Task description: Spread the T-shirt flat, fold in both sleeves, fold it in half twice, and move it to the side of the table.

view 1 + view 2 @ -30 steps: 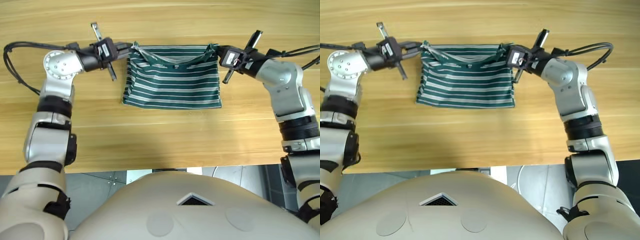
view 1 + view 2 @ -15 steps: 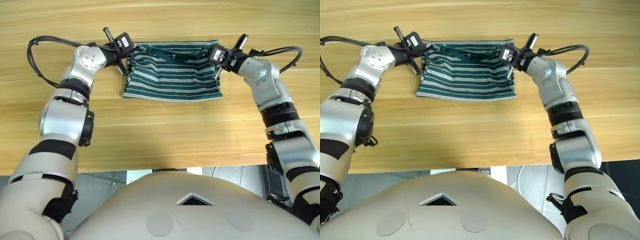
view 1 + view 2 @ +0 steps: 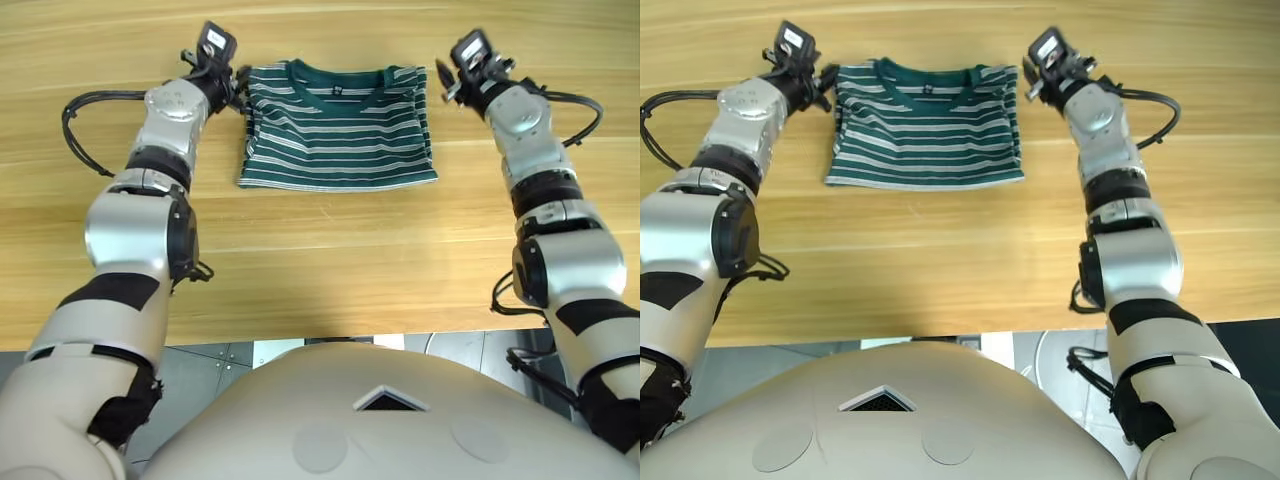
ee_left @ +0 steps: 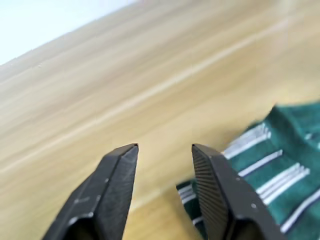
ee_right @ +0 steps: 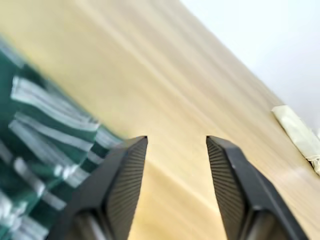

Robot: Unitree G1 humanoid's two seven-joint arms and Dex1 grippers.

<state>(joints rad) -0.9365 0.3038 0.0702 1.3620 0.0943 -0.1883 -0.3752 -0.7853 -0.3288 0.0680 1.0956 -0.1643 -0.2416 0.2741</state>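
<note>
The T-shirt, dark green with white stripes, lies folded into a flat rectangle on the wooden table, its collar at the far edge. My left gripper sits just off the shirt's far left corner. In the left wrist view that gripper is open with bare wood and a bit of the shirt showing between its fingers, and the shirt's edge lies beside one finger. My right gripper sits off the far right corner, apart from the cloth. In the right wrist view it is open and holds nothing, with the T-shirt to one side.
Black cables loop from both forearms over the table. A pale scrap lies on the wood far beyond the right gripper. Bare wood stretches between the shirt and the table's front edge.
Both grippers carried the shirt's held edge toward the far side, let go and opened. The shirt now lies flat with the collar showing on top.
</note>
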